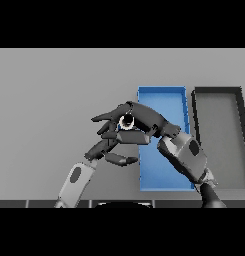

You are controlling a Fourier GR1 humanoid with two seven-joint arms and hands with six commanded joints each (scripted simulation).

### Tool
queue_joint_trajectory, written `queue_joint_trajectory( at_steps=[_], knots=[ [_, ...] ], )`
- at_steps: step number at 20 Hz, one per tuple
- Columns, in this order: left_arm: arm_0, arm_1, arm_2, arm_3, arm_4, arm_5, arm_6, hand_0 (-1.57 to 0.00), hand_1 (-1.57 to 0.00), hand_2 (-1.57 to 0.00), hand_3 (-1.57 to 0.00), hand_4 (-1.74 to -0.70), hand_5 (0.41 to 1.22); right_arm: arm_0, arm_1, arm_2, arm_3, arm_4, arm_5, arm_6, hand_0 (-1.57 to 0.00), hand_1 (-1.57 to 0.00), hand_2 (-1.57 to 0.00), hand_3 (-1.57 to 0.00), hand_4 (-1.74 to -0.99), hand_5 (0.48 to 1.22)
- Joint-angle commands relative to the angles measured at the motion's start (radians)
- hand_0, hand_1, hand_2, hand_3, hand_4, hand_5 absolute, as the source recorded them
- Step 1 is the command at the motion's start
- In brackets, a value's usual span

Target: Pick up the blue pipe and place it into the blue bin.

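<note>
The blue pipe [127, 134] is held in the right robot hand [144, 120], whose fingers are curled round it; only a short blue stretch and a pale round end show between the fingers. The load sits at the left edge of the blue bin [162, 172], level with its far half, and whether it is already clear of the wall cannot be told. The left robot hand [110, 145] lies just beside the right one, on the tabletop [49, 110] side, fingers loosely bent and holding nothing.

For a clean placement, the pipe should be carried further right until it is centred over the blue floor, then lowered before the fingers are opened. The dark bin [219, 135] to the right is to be avoided. The left robot hand should be kept clear of the release path, since contact is judged likely at this spacing.
</note>
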Motion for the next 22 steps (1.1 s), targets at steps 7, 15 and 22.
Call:
queue_joint_trajectory(
  at_steps=[7, 15, 22],
  knots=[
    [0.01, 0.015, 0.003, -0.018, 0.001, -0.005, 0.023, 0.0, 0.0, 0.0, 0.0, -0.89, 0.425, -0.199, -0.164, -0.189, 0.187, 0.038, -0.12, -0.013, -1.57, -1.57, -1.57, -1.57, -1.741, 1.221],
    [0.015, 0.026, -0.002, -0.017, -0.018, 0.003, -0.011, 0.0, 0.0, 0.0, 0.0, -0.87, 0.418, 0.007, -0.295, -0.287, 0.285, 0.081, -0.11, -0.01, -1.57, -1.57, -1.57, -1.57, -1.741, 1.221],
    [0.031, 0.015, -0.005, -0.024, -0.008, 0.007, -0.001, 0.0, 0.0, 0.0, 0.0, -0.88, 0.423, 0.315, -0.326, -0.283, 0.168, 0.093, -0.161, 0.048, -1.57, -1.57, -1.57, -1.57, -1.741, 1.221]
  ],
)
